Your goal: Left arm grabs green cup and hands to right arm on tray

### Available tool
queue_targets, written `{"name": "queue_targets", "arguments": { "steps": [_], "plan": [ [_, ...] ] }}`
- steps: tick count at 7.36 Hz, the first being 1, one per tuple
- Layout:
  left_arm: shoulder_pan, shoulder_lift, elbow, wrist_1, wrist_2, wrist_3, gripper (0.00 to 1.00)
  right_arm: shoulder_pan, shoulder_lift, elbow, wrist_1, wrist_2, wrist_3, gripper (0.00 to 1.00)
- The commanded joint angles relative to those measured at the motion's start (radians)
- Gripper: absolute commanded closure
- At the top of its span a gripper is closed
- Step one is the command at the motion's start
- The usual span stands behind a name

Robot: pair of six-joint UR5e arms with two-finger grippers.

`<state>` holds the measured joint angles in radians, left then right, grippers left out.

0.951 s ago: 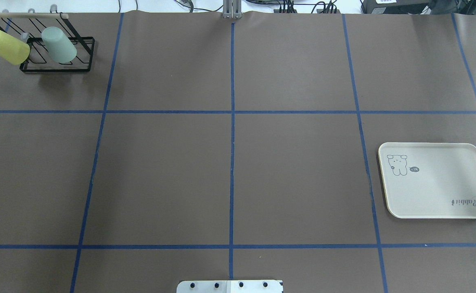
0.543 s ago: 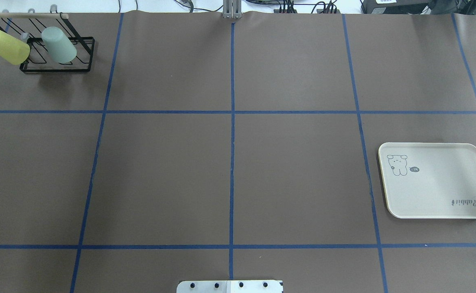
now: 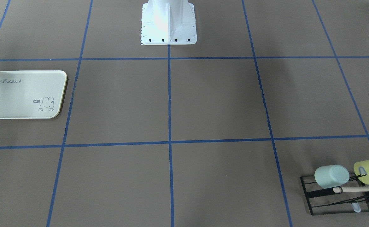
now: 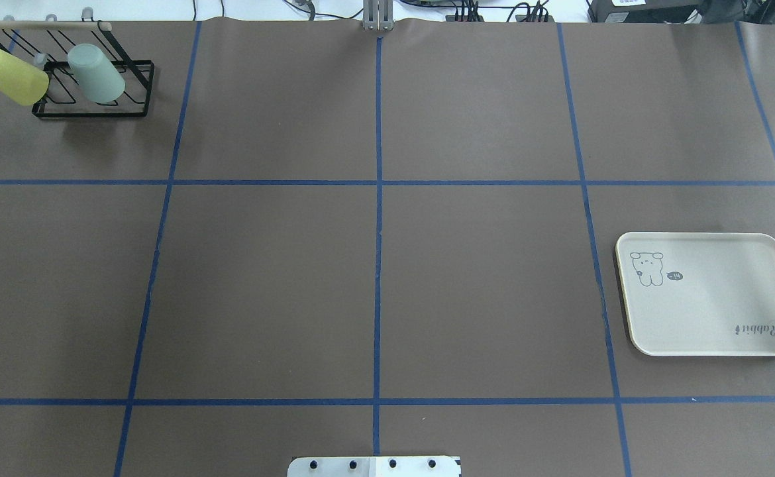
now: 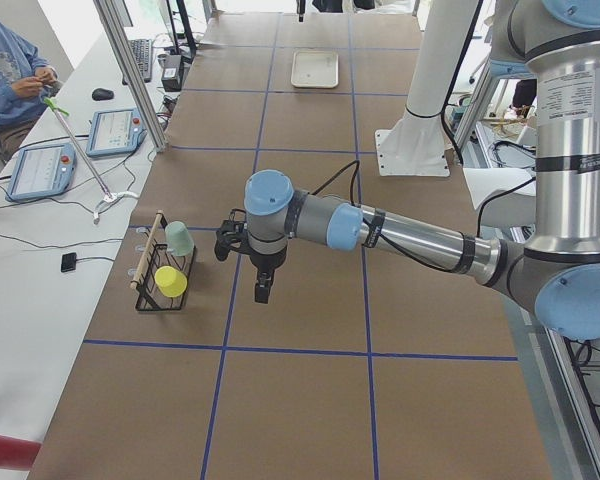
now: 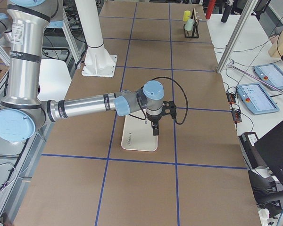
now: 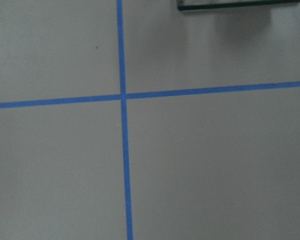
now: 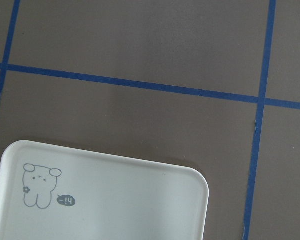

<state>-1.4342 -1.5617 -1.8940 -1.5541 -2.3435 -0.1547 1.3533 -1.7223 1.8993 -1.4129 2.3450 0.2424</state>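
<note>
The green cup [image 4: 96,73] hangs mouth-down on a black wire rack [image 4: 89,111] at the table's far left corner; it also shows in the front view [image 3: 331,176] and the exterior left view [image 5: 179,238]. The tray [image 4: 719,311] lies empty at the right, also in the right wrist view [image 8: 115,205]. My left gripper [image 5: 263,293] hangs above the table beside the rack, apart from the cup. My right gripper [image 6: 154,132] hangs over the tray's [image 6: 137,139] far end. Both show only in side views, and they are open.
A yellow-green cup [image 4: 11,76] hangs on the rack left of the green one. The rack's base edge [image 7: 235,5] shows at the top of the left wrist view. The white robot base [image 3: 168,22] stands at the table's near middle edge. Blue tape lines grid the brown table.
</note>
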Motion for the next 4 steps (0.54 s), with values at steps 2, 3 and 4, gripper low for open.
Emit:
{"name": "queue_targets", "arguments": {
  "steps": [2,3,4],
  "plan": [
    [0.165,-0.202,0.021,0.0,0.155,-0.301,0.0,-0.037,0.001,0.0,0.002,-0.004,-0.005,0.0],
    [0.257,-0.252,0.048,0.011,0.265,-0.334,0.0,-0.049,0.006,0.001,0.002,-0.01,-0.002,0.0],
    [0.268,-0.317,0.114,0.008,0.285,-0.367,0.0,-0.049,0.01,0.0,0.002,-0.012,0.0,0.0]
  ]
}}
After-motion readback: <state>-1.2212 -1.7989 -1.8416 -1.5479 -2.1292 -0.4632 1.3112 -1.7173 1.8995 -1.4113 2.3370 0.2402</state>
